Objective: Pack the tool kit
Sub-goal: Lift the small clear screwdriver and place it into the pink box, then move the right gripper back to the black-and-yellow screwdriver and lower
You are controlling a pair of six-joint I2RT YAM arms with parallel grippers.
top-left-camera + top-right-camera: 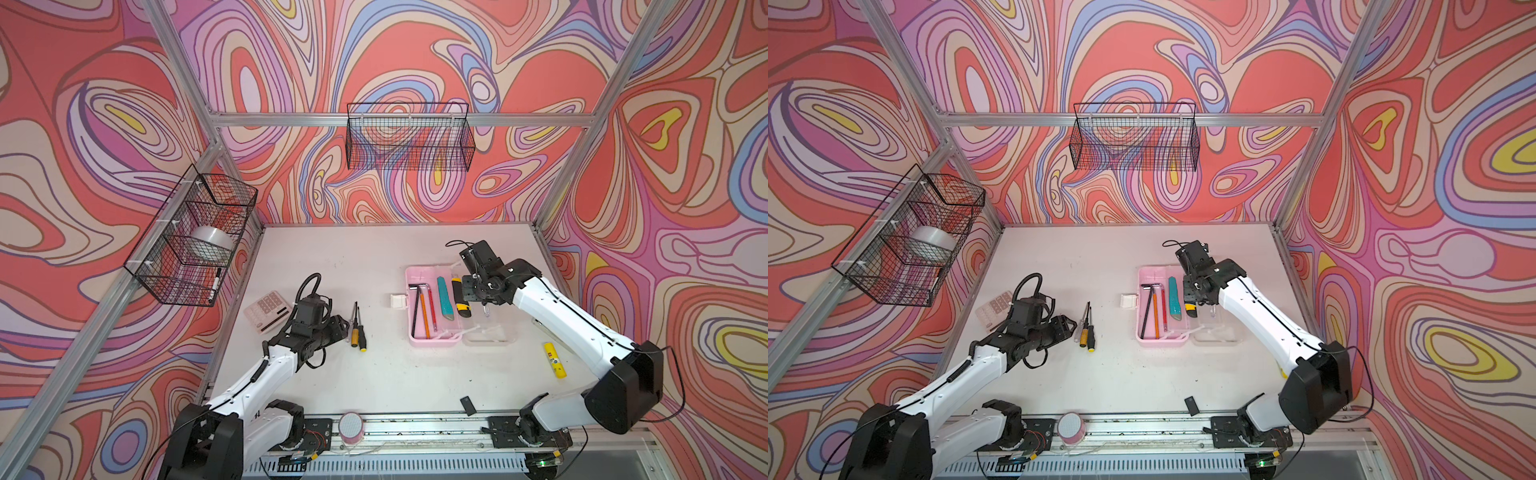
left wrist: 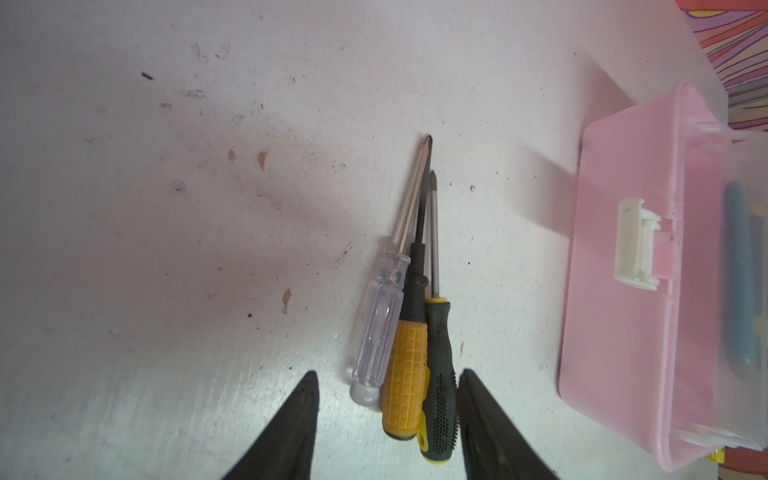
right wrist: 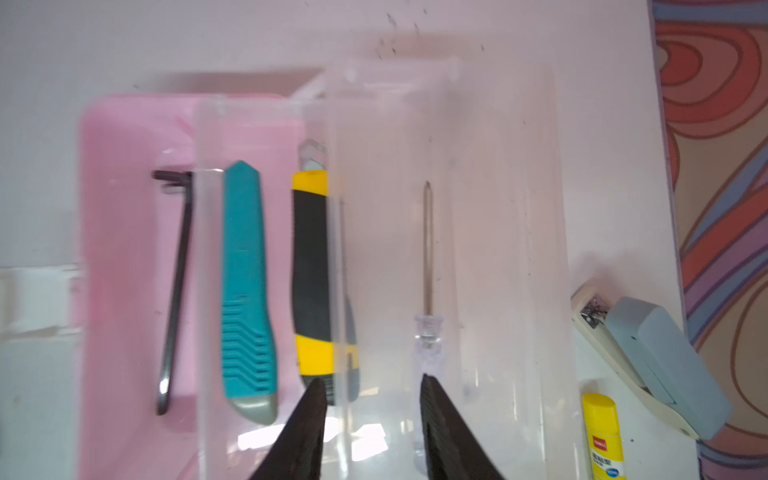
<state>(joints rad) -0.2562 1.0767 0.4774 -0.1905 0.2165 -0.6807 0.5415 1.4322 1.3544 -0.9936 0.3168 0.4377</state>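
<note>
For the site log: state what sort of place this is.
Probably a robot test cell: an aluminium frame hung with patterned walls boxes in a white table, with a left arm and right arm mounted at its front.

On the table [image 1: 374,374], right of centre: box [image 1: 419,276], with lid [image 1: 498,332] laid flat to its right. In the box, left to right: hex keys [image 1: 415,307], pencils [image 1: 424,311], left knife [image 1: 444,299]; right knife [image 1: 462,308] along the right edge, by the hinge. On the lid: one screwdriver [image 3: 427,249]. Left of the box, apart from it: three screwdrivers [image 1: 356,328] side by side. Farther left: calculator [image 1: 268,309]. Just right of the lid: stapler [image 3: 648,357]; nearer than that, glue stick [image 1: 555,359].
</note>
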